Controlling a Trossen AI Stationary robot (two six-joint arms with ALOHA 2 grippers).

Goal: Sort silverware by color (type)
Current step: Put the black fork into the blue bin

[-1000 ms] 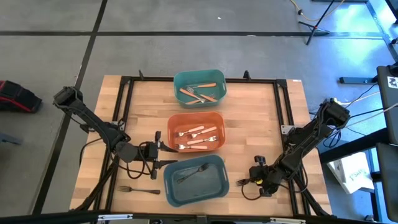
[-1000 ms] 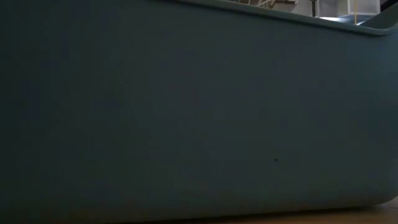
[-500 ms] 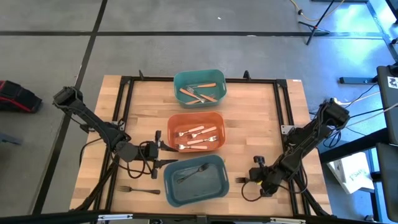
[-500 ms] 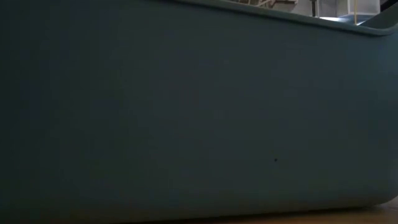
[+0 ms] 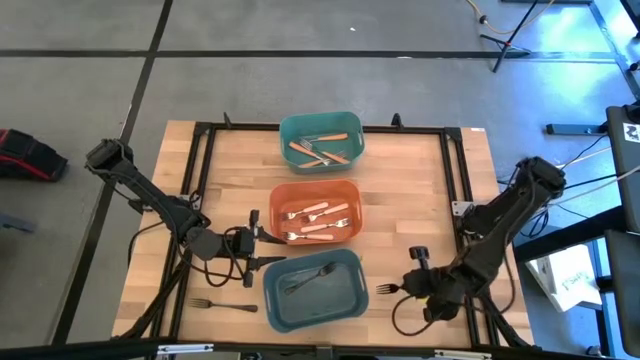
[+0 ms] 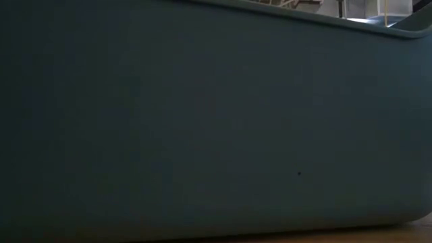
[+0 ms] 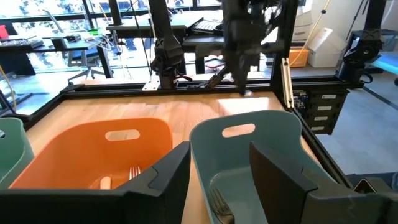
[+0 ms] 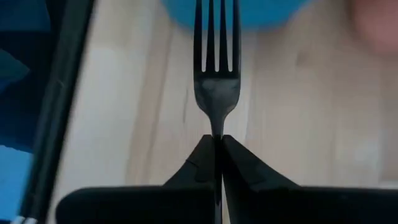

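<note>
A dark grey metal fork (image 8: 216, 81) is held by my right gripper (image 5: 408, 288), which is shut on it just right of the blue-grey bin (image 5: 314, 292); the tines (image 5: 383, 289) point at that bin. The bin holds one dark fork (image 5: 308, 276). Another dark fork (image 5: 218, 304) lies flat on the table near its front left. Cream-handled forks (image 5: 318, 218) lie in the orange bin (image 5: 280, 192), brown-handled ones (image 5: 320, 148) in the teal bin (image 5: 352, 125). My left gripper (image 5: 258, 250) waits open at the blue-grey bin's left far corner. My right gripper pinches the fork's thin neck (image 8: 216, 129), just behind the head, between its two fingertips (image 8: 200, 160). The fork runs along the fingers, its head and tines sticking out past them; the handle is hidden between the fingers. The fingers slant down from the table's right. The fork is clear of the table.
The three bins stand in a row down the table's middle. A black frame (image 5: 455, 170) runs around the tabletop. The low view is filled by the blue-grey bin's wall (image 6: 202, 121). Bare wood (image 5: 410, 200) lies right of the bins.
My right gripper has risen from the table near its front right, taking the dark fork up with it; the fork, which lay on the wood, now hangs clear with its tines still toward the blue-grey bin.
</note>
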